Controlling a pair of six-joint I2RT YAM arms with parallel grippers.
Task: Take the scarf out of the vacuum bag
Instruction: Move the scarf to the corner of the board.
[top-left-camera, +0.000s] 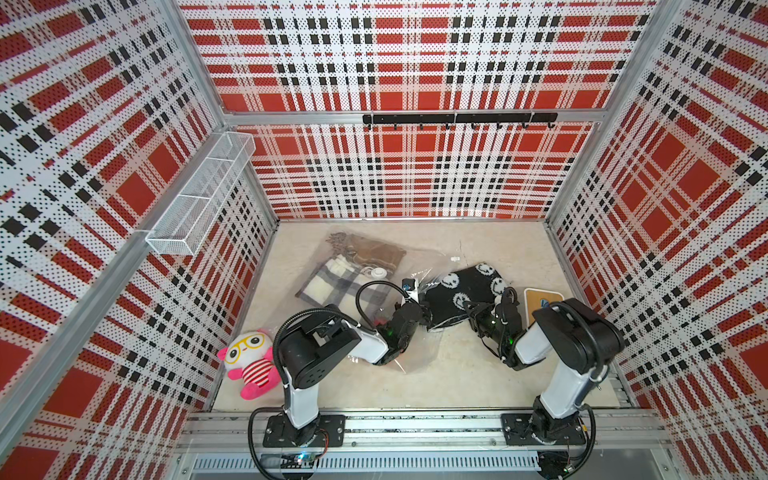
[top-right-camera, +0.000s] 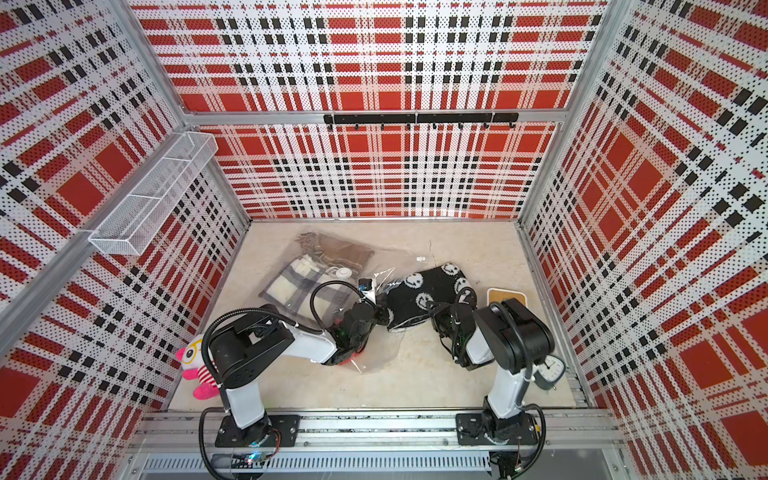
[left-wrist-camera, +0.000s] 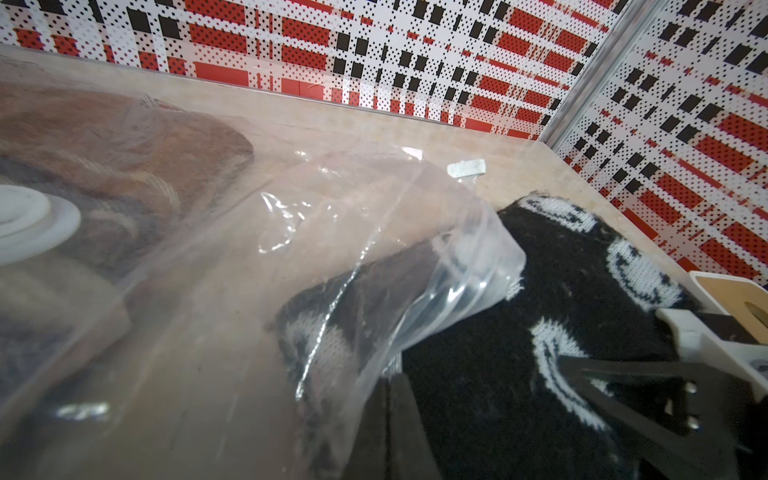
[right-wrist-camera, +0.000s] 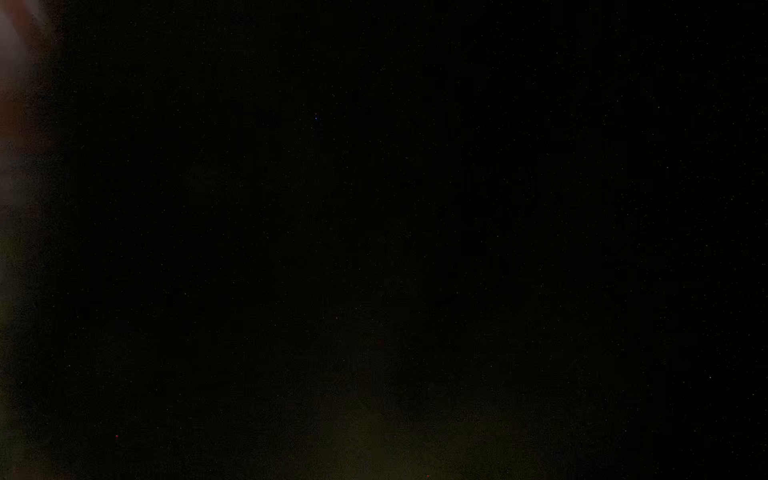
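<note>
The clear vacuum bag (top-left-camera: 332, 266) (top-right-camera: 291, 270) (left-wrist-camera: 232, 257) lies on the floor, its white valve (top-left-camera: 378, 272) (left-wrist-camera: 25, 224) facing up. Inside are a brown scarf (top-left-camera: 374, 251) and a cream-and-grey plaid one (top-left-camera: 332, 278). A black scarf with white smiley faces (top-left-camera: 461, 286) (top-right-camera: 428, 286) (left-wrist-camera: 498, 374) sticks out of the bag's mouth, one end still under the plastic. My left gripper (top-left-camera: 424, 309) (top-right-camera: 384, 313) (left-wrist-camera: 388, 382) is shut on the bag's mouth edge. My right gripper (top-left-camera: 471, 309) (top-right-camera: 434, 311) (left-wrist-camera: 565, 363) presses into the black scarf. Its wrist view is black, so its jaws are hidden.
A pink plush toy (top-left-camera: 249, 365) lies front left by the left arm. A wooden board (top-left-camera: 540, 301) sits right of the scarf, and a small clock (top-right-camera: 550, 370) behind the right arm. A white clip (top-left-camera: 455, 258) lies by the bag. A wire basket (top-left-camera: 199, 199) hangs on the left wall.
</note>
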